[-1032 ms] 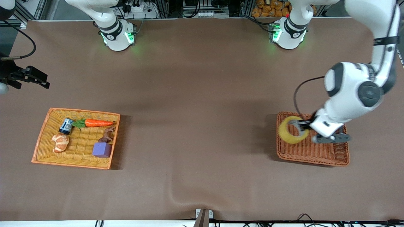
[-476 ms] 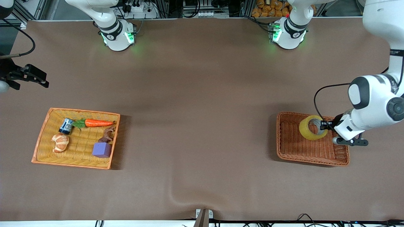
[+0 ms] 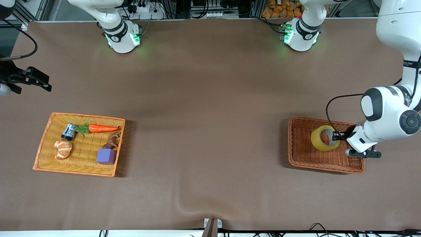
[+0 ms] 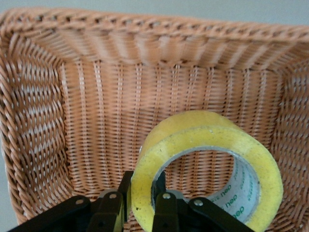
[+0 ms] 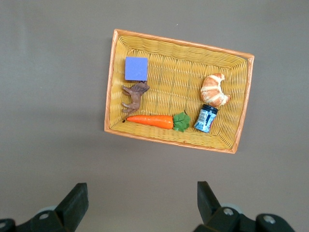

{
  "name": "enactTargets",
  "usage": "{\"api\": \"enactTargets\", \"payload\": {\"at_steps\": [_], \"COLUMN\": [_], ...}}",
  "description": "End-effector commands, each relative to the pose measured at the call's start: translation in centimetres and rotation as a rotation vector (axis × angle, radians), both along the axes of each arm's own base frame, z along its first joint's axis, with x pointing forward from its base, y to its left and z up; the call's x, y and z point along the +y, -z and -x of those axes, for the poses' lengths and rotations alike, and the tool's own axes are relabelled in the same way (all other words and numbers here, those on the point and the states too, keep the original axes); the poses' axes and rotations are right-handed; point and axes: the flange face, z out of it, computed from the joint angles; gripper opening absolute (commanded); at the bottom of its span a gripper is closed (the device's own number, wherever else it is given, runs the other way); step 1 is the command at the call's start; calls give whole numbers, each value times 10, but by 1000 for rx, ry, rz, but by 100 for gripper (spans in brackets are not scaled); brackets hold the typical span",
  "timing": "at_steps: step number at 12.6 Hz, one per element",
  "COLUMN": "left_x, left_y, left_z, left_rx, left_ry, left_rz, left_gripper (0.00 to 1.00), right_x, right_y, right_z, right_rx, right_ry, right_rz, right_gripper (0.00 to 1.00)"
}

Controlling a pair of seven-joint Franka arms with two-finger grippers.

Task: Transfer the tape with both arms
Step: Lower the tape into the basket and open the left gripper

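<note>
Tape (image 3: 325, 138) gripped over the brown basket (image 3: 302, 158)

Front view: the ring's wall is clamped by the left gripper (image 3: 336, 135), hole tilted upward; the right gripper (image 3: 36, 82) is held waiting above bare table. Left wrist view: "dep" is read on the grey core (image 4: 241, 186). Right wrist view: fingers (image 5: 75, 203) are spread wide above bare table beside the yellow basket (image 5: 116, 87).
</note>
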Motion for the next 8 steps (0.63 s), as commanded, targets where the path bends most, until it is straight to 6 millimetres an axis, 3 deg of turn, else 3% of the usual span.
{"api": "enactTargets", "payload": {"at_steps": [1, 2, 5, 8], "left_x": [-14, -16, -33, -52], "left_y": [-17, -30, -132, -225], "left_z": [-16, -19, -13, 18], "left_rx": [-33, -55, -131, -64], "left_ry": [36, 41, 51, -74], "left_rz": [-5, -7, -9, -14], "left_gripper": [99, 100, 100, 100], "right_x": [0, 1, 1, 2], "right_y": [-5, -5, -5, -5], "right_z": [-1, -1, -1, 0], "right_rx": [2, 2, 2, 4], "right_ry": [2, 1, -1, -1], "right_rz": [-12, -12, -12, -14], "right_gripper": [100, 100, 100, 100]}}
